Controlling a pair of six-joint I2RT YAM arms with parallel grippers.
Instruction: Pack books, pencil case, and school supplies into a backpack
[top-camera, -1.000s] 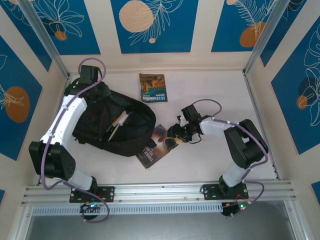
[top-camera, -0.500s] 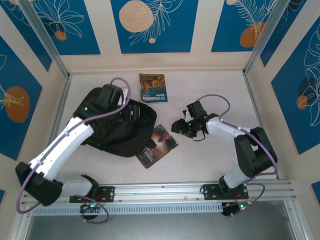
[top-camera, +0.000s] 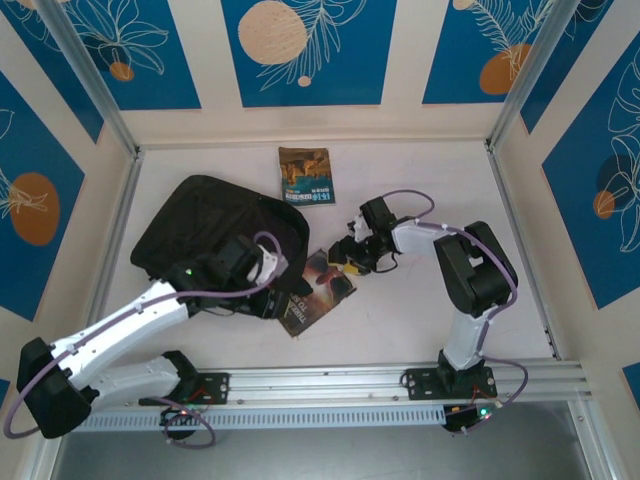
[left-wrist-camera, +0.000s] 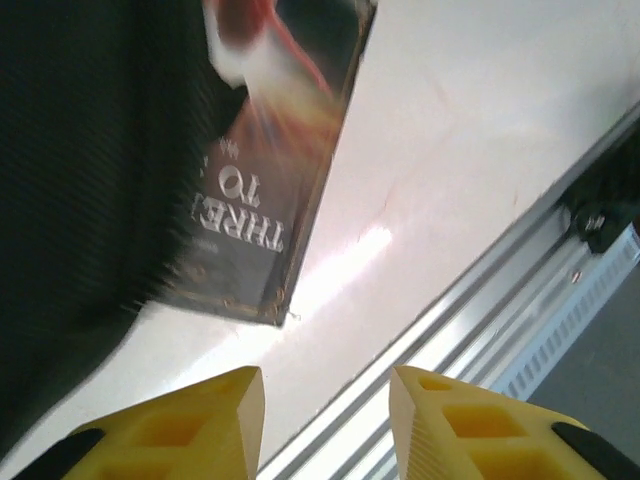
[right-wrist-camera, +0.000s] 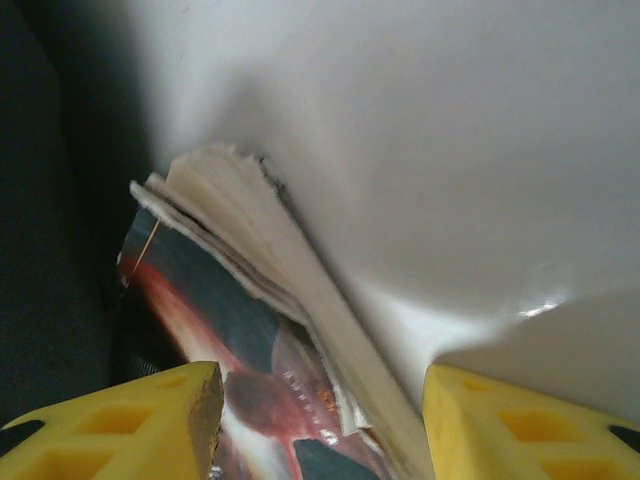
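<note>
Beside the backpack (top-camera: 200, 225) lies a brown book (top-camera: 320, 288)

We see the backpack (top-camera: 215, 235) as black cloth, matt, with a fine woven grain close up in the left wrist view. The dark brown book (top-camera: 315, 290) has a glossy paper cover that catches the light. At its corner the pages are plain off-white paper, matt, with rough, slightly frayed edges. The blue-and-orange book (top-camera: 305, 175) looks like printed paper, but it is too small for us to judge its finish. The table (top-camera: 430, 300) is white and smooth, with a soft sheen. The rail (top-camera: 330, 383) along its near edge is bare ridged metal. The left tool (left-wrist-camera: 325, 410) and the right tool (right-wrist-camera: 320, 415) have yellow moulded plastic fingers, matt. The left arm (top-camera: 120, 325) wears a smooth white plastic shell.
</note>
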